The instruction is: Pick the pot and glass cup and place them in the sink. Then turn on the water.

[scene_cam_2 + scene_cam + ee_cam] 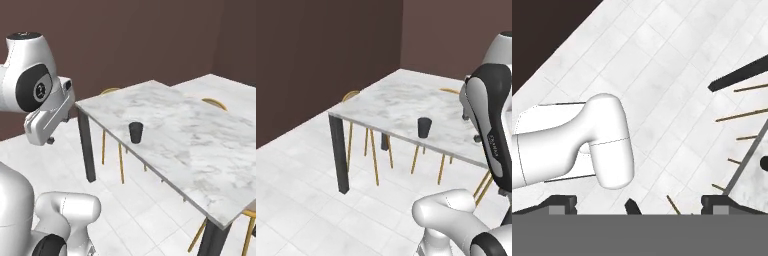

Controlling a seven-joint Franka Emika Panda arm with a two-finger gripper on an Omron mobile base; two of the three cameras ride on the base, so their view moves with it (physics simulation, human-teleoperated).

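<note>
A: At the bottom of the hand view, your gripper (639, 202) stands wide apart, holding nothing, aimed at floor tiles.

B: Where is the glass cup (424, 127)?

A: Upright near the table (387, 107) edge, well apart from the gripper. Judged from this, you have every step left.

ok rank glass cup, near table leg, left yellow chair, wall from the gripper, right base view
1. glass cup and near table leg, ahead of the gripper: too close to call
2. left yellow chair, behind that leg
3. brown wall, at the back
</note>
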